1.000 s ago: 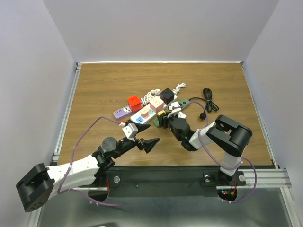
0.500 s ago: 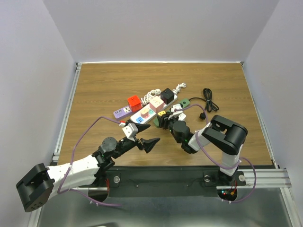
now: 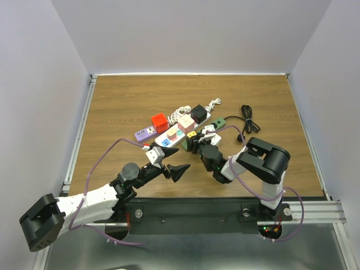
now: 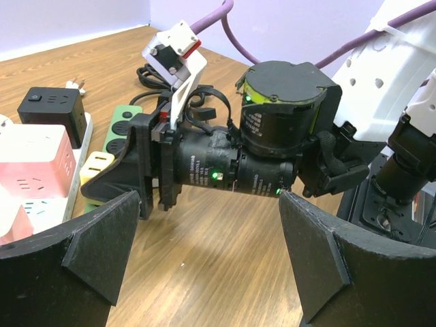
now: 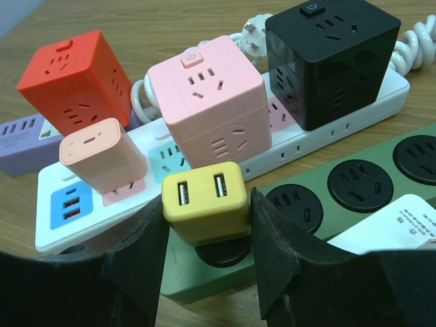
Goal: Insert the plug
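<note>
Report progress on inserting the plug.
Done: the right hand has the yellow plug gripped and lined up over the end socket of the green power strip. In hand: the plug sits on that socket but does not look pushed fully home. To do: press it down flush, then release. The left hand hangs open and empty nearby.

A pink cube socket (image 5: 211, 102), a black cube socket (image 5: 334, 61) and a peach adapter (image 5: 102, 153) are sitting on a white power strip (image 5: 48, 235), which is lying at an angle near the middle of the wooden surface (image 3: 124, 101). A red cube socket (image 5: 75, 85) is standing just behind that strip's left end, on a purple strip (image 5: 17, 139). A white coiled cord (image 5: 419, 41) is curling just past the black cube, and a black cable (image 3: 247, 119) is lying loosely bundled farther right.
</note>
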Controlling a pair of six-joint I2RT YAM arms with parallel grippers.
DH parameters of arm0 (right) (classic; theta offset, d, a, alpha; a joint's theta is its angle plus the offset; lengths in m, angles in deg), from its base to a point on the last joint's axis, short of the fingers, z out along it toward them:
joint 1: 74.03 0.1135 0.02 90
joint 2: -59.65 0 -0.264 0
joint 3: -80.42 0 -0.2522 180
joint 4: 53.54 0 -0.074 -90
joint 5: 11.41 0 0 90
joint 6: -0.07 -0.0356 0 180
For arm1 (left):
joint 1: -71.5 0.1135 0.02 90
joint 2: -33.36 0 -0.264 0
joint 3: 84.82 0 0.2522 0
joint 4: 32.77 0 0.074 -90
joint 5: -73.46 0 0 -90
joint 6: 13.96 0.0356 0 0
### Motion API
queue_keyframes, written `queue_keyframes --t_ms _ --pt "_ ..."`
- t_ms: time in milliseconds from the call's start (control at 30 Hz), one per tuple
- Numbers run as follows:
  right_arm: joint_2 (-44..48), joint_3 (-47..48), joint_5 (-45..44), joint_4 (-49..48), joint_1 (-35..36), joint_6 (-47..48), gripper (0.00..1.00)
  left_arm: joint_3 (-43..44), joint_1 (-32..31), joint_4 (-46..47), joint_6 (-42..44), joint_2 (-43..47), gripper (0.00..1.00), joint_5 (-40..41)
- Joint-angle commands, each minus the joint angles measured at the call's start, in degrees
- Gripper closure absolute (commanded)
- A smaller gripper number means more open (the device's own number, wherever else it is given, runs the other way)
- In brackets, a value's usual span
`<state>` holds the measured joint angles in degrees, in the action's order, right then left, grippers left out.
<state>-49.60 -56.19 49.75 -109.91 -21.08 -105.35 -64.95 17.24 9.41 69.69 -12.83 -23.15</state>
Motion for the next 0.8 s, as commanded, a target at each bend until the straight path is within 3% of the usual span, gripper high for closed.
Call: queue_keyframes --t_ms 0,333,767 --pt "-9.7 -2.6 9.2 41.6 7.0 -6.1 1.00 0.8 0.0 3.3 0.8 0.1 0.07 -0.1" --pt "-10.9 -5.4 10.4 40.8 8.4 -12.0 1.00 0.9 0.0 3.7 1.0 -0.3 0.07 -0.7" --pt "-12.8 -3.5 12.9 41.4 8.5 -11.7 0.99 0.7 0.0 3.8 0.5 0.1 0.07 -0.9"
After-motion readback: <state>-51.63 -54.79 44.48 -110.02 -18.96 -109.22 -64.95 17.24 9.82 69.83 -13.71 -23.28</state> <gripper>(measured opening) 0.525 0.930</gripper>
